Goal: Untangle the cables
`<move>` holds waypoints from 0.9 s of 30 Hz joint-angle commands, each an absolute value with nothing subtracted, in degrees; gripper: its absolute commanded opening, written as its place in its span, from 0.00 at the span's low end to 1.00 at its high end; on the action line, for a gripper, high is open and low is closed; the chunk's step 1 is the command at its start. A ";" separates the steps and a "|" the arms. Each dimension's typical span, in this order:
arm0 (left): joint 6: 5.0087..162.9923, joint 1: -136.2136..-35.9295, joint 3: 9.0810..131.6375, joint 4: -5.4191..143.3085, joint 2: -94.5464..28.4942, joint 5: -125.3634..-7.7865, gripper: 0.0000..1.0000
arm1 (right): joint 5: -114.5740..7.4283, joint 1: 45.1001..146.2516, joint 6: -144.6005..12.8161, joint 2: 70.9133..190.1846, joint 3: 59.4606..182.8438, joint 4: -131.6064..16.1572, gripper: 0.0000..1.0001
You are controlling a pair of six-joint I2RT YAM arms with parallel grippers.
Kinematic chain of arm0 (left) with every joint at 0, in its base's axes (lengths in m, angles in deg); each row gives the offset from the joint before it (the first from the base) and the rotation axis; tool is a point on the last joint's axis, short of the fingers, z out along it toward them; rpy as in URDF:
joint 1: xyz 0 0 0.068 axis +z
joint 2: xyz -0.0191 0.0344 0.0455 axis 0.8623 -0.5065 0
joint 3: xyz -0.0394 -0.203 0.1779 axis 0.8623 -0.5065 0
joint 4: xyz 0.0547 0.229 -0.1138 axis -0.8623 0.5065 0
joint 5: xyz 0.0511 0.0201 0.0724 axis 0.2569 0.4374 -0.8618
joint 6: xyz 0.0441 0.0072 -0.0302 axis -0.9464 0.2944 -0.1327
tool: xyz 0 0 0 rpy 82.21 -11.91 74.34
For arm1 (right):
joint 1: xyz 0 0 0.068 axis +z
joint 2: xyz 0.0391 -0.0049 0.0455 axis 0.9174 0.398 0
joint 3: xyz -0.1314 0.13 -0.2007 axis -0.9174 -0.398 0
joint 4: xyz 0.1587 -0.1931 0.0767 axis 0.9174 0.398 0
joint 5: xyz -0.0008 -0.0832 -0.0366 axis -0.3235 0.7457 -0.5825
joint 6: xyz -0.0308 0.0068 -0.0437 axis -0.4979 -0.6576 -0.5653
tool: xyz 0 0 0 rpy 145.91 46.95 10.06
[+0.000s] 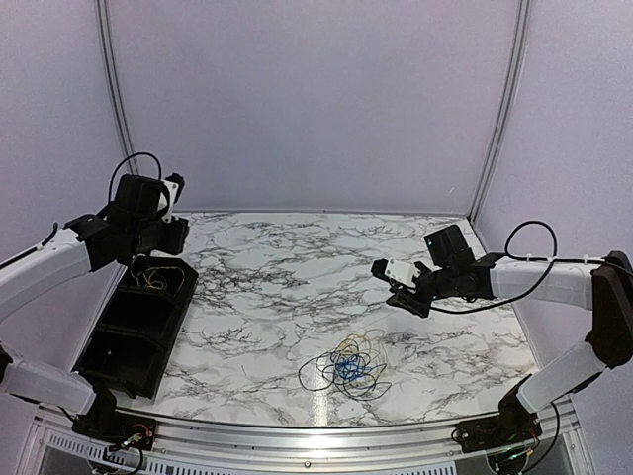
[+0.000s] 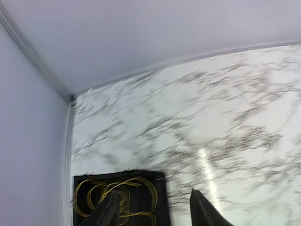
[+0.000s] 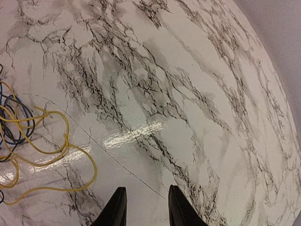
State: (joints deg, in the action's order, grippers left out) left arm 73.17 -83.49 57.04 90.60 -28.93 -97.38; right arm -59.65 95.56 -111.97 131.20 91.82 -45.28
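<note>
A loose tangle of cables (image 1: pixel 346 367) lies on the marble table near the front middle: yellow loops, a bright blue coil (image 1: pixel 345 368) and thin black loops. In the right wrist view the yellow cable (image 3: pixel 51 153) and blue cable (image 3: pixel 16 127) lie at the left, and a hair-thin black line (image 3: pixel 113 157) runs across the table. My right gripper (image 3: pixel 147 187) is open and empty, above the table behind the tangle (image 1: pixel 401 295). My left gripper (image 2: pixel 153 191) is open and empty, above a black tray's far compartment (image 1: pixel 173 237). A yellow cable (image 2: pixel 117 197) lies coiled in that compartment.
The long black tray (image 1: pixel 117 341) with several compartments stands along the table's left edge; its far compartment (image 1: pixel 156 279) holds the yellow coil. White walls close in the table at the back and sides.
</note>
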 commanded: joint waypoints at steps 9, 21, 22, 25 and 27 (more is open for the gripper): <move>75.74 -110.25 54.99 64.14 -34.15 -90.74 0.99 | -60.66 95.83 -110.97 129.97 94.45 -44.47 0.31; 86.85 -114.65 67.67 75.31 -58.65 -137.53 0.99 | -80.44 96.25 -115.58 129.01 97.33 -33.79 0.37; 84.51 -114.57 68.42 75.43 -60.53 -136.30 0.99 | -81.03 96.28 -116.16 129.98 97.83 -32.44 0.37; 82.96 -116.08 70.17 78.42 -62.14 -130.04 0.99 | -81.50 96.43 -116.29 132.32 99.21 -29.65 0.36; 83.82 -116.92 67.01 75.80 -59.19 -122.75 0.99 | -79.25 96.40 -114.98 133.13 99.24 -29.53 0.35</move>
State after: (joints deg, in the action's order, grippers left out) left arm 82.42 -114.73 68.67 73.40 -61.95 -127.37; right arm -78.73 96.07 -114.99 131.25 96.96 -33.89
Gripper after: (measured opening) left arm 0.989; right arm 0.355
